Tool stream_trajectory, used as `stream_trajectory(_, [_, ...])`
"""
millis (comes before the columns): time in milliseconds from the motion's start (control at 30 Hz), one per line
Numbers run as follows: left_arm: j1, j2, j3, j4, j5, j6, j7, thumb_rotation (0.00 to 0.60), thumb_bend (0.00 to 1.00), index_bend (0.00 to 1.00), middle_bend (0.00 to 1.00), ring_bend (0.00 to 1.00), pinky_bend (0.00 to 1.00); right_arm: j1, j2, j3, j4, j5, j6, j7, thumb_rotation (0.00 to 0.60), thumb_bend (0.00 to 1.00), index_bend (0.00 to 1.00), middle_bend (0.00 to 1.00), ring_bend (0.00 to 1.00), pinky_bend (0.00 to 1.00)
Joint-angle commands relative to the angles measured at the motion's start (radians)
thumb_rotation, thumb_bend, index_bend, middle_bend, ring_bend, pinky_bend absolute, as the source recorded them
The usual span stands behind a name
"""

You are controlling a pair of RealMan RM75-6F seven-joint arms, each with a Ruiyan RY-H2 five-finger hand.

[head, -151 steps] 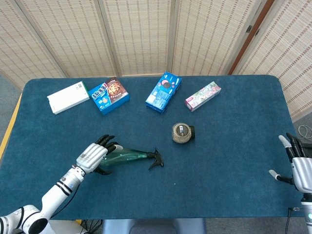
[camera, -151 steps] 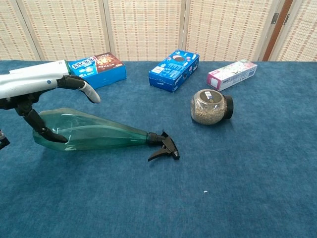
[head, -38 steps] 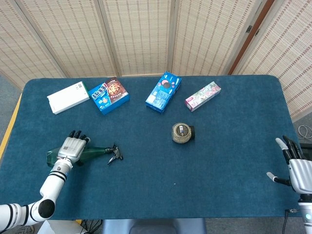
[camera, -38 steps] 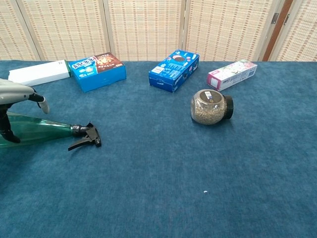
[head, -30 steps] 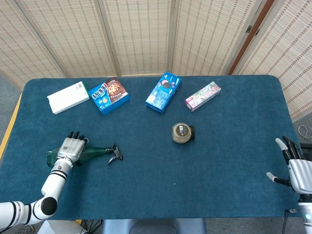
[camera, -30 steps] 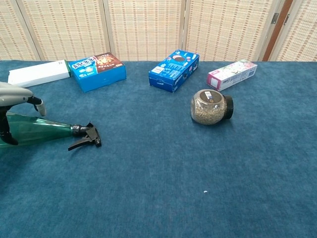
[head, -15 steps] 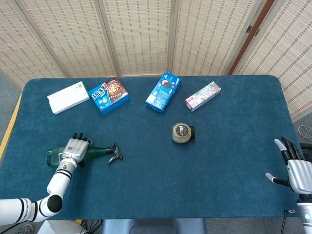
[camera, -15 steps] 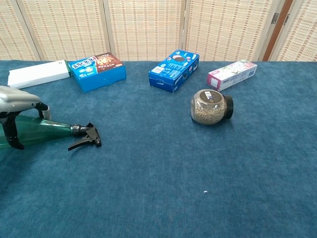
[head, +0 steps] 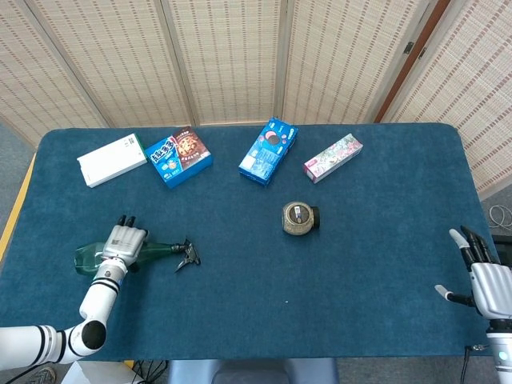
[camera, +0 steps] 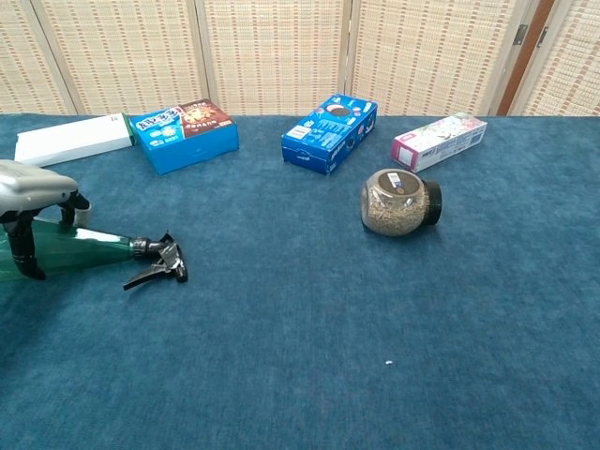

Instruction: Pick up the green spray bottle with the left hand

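Note:
The green spray bottle (head: 160, 250) lies on its side on the blue table cloth (head: 360, 264) at the near left, with its black trigger head (camera: 159, 262) pointing right. My left hand (head: 124, 242) sits over the bottle's wide body, and its fingers (camera: 67, 212) curl down around the green plastic (camera: 89, 248) in a grip. The bottle's base end runs off the left edge of the chest view. My right hand (head: 484, 280) hangs off the table's near right corner with its fingers spread and nothing in it.
Along the back stand a white box (head: 111, 159), a blue biscuit box (head: 179, 156), a blue cookie box (head: 268, 150) and a pink box (head: 333, 158). A round jar (head: 300, 218) lies on its side mid-table. The table's left edge is close to the bottle.
Over five seconds the bottle was dragged left across the table. In the last second my left fingers closed further around it and the trigger head rolled slightly.

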Motion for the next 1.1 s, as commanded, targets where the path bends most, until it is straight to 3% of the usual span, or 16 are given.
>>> stream_trajectory(33, [0.003, -0.004, 0.0, 0.004, 0.008, 0.005, -0.005, 0.6, 0.0, 0.5, 0.45, 0.08, 0.0, 0.0, 0.0, 0.0, 0.0, 0.0, -0.001, 0.0, 0.6, 0.0, 0.0, 0.0, 0.0, 0.35])
stream_trajectory(233, [0.026, 0.001, -0.007, 0.005, 0.071, 0.013, -0.058, 0.6, 0.0, 0.57, 0.5, 0.11, 0.0, 0.0, -0.004, 0.0, 0.005, 0.002, -0.003, 0.004, 0.6, 0.0, 0.0, 0.0, 0.0, 0.35])
stream_trajectory(500, [0.099, 0.032, -0.048, 0.006, 0.245, 0.016, -0.266, 0.6, 0.0, 0.67, 0.59, 0.19, 0.0, -0.001, -0.006, 0.0, 0.007, 0.0, 0.0, 0.006, 0.6, 0.0, 0.0, 0.0, 0.0, 0.35])
stream_trajectory(700, [0.145, 0.058, -0.084, 0.012, 0.311, -0.014, -0.422, 0.6, 0.0, 0.69, 0.61, 0.2, 0.0, 0.001, -0.007, 0.0, 0.005, 0.0, -0.003, 0.004, 0.6, 0.0, 0.0, 0.0, 0.0, 0.35])
stream_trajectory(1100, [0.294, 0.082, -0.211, 0.044, 0.51, 0.001, -0.941, 0.6, 0.0, 0.7, 0.61, 0.21, 0.0, 0.003, -0.009, 0.0, 0.004, -0.001, -0.005, 0.002, 0.6, 0.0, 0.0, 0.0, 0.0, 0.35])
